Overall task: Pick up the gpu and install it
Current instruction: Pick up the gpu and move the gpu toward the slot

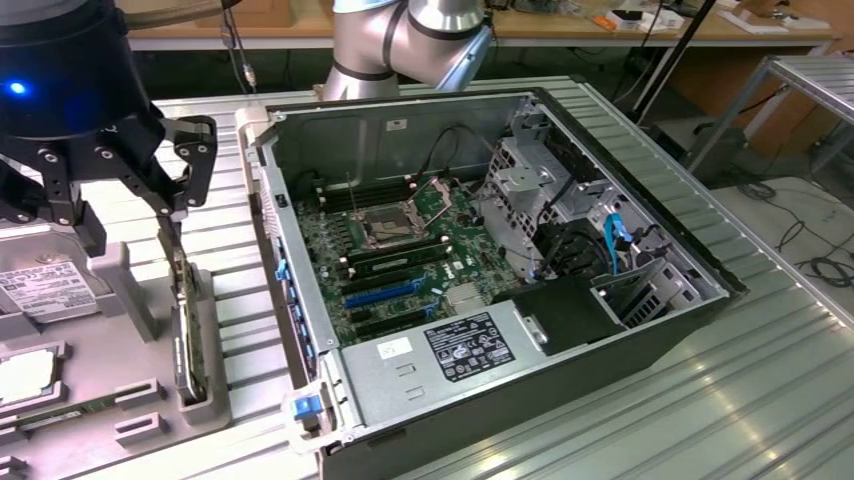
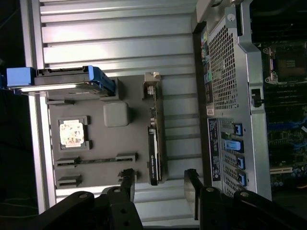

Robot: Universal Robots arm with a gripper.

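Starting at the exterior view's left, I am looking past the silver hard drive [image 1: 44, 290] with its white label, which is sitting at the edge of the grey parts tray [image 1: 127, 290]. In front of it, a square chip [image 1: 27, 375] is lying flat in its own recess.

I am hanging my gripper [image 1: 134, 225] over this tray with the fingers spread most of the way, and I am holding nothing. The gpu [image 1: 187, 330] is standing on its long edge in a slot along the tray's side nearest the computer, below my fingers. From my wrist view, one end of the gpu [image 2: 154, 143] is lying in the gap between my two fingertips [image 2: 127, 176], with clear space on either side, so I am hanging over it rather than gripping it. I cannot tell how high above it I am sitting.

Moving right, the open computer case [image 1: 641, 200] is lying on its side on the ribbed metal table [image 1: 774, 400], just beside the tray. Inside, the green motherboard [image 1: 400, 250] is showing an open processor socket and blue expansion slots, and the labelled power supply [image 1: 461, 350] is sitting at the near end. Toward the exterior view's right, the metal drive cage [image 1: 534, 185] is filling that side of the case.
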